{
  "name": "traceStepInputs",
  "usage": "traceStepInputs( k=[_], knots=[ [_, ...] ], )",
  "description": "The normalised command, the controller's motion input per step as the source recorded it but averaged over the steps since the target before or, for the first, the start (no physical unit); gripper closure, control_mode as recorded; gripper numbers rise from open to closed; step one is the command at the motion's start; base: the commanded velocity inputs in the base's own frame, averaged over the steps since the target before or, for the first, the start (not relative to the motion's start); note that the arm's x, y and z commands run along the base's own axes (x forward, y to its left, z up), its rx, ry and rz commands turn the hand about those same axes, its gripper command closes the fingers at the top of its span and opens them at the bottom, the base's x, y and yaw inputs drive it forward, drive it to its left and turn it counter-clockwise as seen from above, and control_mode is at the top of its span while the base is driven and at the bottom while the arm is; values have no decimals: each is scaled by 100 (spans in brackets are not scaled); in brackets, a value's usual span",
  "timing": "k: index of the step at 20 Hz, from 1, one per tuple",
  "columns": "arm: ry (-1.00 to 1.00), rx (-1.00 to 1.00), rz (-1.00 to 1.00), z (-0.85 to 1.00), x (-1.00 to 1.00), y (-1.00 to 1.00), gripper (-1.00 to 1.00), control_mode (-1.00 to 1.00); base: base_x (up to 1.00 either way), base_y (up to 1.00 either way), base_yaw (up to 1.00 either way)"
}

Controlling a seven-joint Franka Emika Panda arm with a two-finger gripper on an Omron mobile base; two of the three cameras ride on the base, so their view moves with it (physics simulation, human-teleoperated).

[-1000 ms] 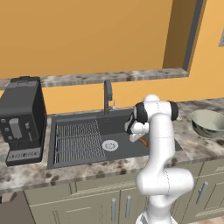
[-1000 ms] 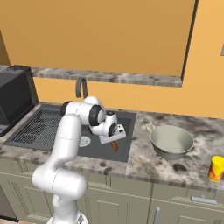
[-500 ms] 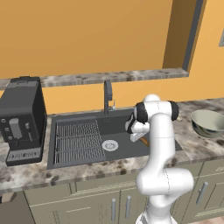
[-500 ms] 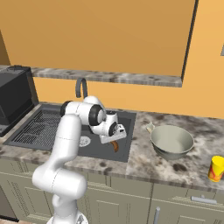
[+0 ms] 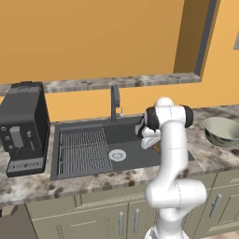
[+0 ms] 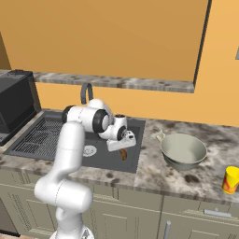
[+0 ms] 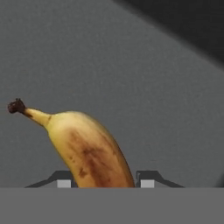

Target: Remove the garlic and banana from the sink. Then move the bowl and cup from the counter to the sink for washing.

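1. Banana [image 7: 89, 151] is held in my gripper, a little above the dark floor of the sink [image 5: 126, 135], near its right edge; in the hand view I see its yellow skin with brown streaks and a dark stem end pointing left.
2. My gripper [image 7: 105, 180] sits low in the basin, one finger tip on each side of the banana's near end. The fingers [image 7: 64, 180] stand at a middling width and press on the fruit.
3. From the right base view I see the gripper [image 6: 122, 144] just above the banana [image 6: 123, 154], close to the sink's front right corner.
4. Bowl [image 6: 183, 150] stands on the counter [image 6: 154, 175] to the right of the sink, well apart from it.
5. Cup [image 6: 230, 179] stands near the counter's front right edge, beyond the bowl.
6. Drain [image 5: 117, 155] shows in the middle of the sink, beside the ribbed rack [image 5: 82, 149] on its left half.
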Motion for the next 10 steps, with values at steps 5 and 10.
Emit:
traceStepInputs(
  k=[5, 10],
  knots=[
    [14, 0, 0, 41, -10, -1, 100, -100, 0, 0, 0],
    [13, 0, 0, 43, -11, 0, 100, -100, 0, 0, 0]
  ],
)
